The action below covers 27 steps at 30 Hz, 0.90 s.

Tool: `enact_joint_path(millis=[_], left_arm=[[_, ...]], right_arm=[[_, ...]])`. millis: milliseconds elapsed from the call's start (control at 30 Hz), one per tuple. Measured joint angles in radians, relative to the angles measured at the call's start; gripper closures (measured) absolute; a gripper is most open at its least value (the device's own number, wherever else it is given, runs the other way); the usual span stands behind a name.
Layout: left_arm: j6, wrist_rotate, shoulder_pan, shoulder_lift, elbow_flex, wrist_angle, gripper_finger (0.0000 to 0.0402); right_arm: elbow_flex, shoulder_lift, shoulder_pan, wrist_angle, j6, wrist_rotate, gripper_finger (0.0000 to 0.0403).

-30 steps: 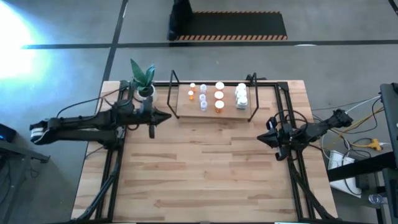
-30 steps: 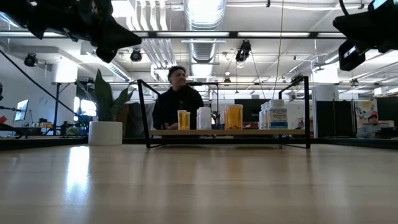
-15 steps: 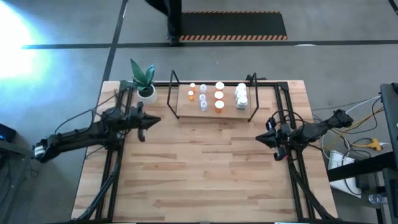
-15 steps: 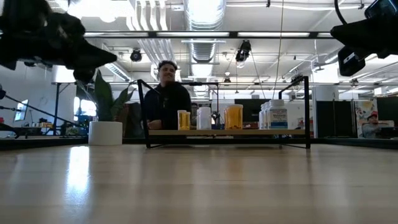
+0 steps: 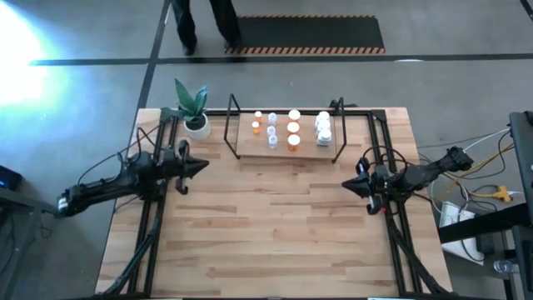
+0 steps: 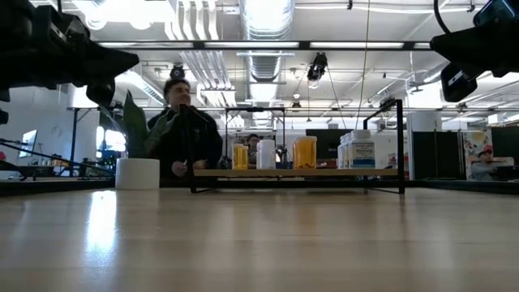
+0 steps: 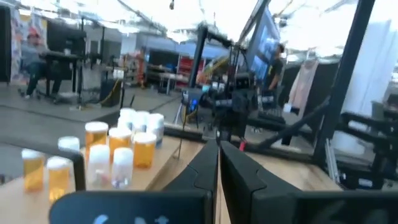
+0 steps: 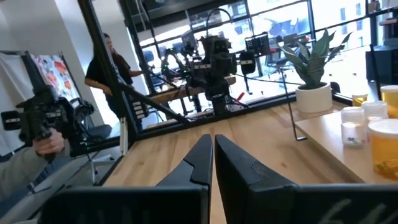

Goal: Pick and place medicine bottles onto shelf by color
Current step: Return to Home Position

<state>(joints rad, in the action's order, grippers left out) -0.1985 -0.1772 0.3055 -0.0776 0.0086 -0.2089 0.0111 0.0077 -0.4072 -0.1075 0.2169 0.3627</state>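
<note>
Your left tool (image 5: 201, 165) and right tool (image 5: 348, 185) hang empty, fingers closed together, either side of the shelf (image 5: 250, 147); a wide left-arm swing could clip the plant pot (image 5: 196, 125)

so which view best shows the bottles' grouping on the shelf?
High view: from above, the small white-capped medicine bottles sit in separate colour columns on the pale wood, black-wire shelf. Low view: side-on, overlapping. Left wrist: oblique, bunched. Right wrist: only a few, at the picture's edge.
</note>
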Motion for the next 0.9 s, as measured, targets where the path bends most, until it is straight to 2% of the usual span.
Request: enact_joint_path(millis=[67, 200, 367, 600, 767, 900], left_arm=[[0.018, 0.042, -0.047, 0.001, 0.000, -0.002, 0.0401], [0.080, 0.222, -0.175, 0.025, 0.000, 0.013, 0.0401], [0.151, 0.368, -0.306, 0.056, -0.001, 0.146, 0.0401], [0.153, 0.298, -0.321, 0.050, -0.002, 0.175, 0.0401], [0.154, 0.297, -0.321, 0.034, -0.003, 0.176, 0.0401], [0.153, 0.295, -0.321, 0.010, -0.003, 0.179, 0.0401]], right_arm=[[0.000, 0.005, 0.000, -0.001, 0.000, 0.006, 0.0394], [0.000, 0.008, 0.000, -0.001, 0.000, 0.009, 0.0394], [0.000, 0.006, 0.000, -0.001, -0.027, 0.058, 0.0394], [0.000, -0.001, 0.009, 0.039, -0.054, 0.109, 0.0394], [0.000, 0.003, 0.013, 0.041, -0.088, 0.118, 0.0394], [0.000, -0.007, 0.030, 0.042, -0.129, 0.188, 0.0394]])
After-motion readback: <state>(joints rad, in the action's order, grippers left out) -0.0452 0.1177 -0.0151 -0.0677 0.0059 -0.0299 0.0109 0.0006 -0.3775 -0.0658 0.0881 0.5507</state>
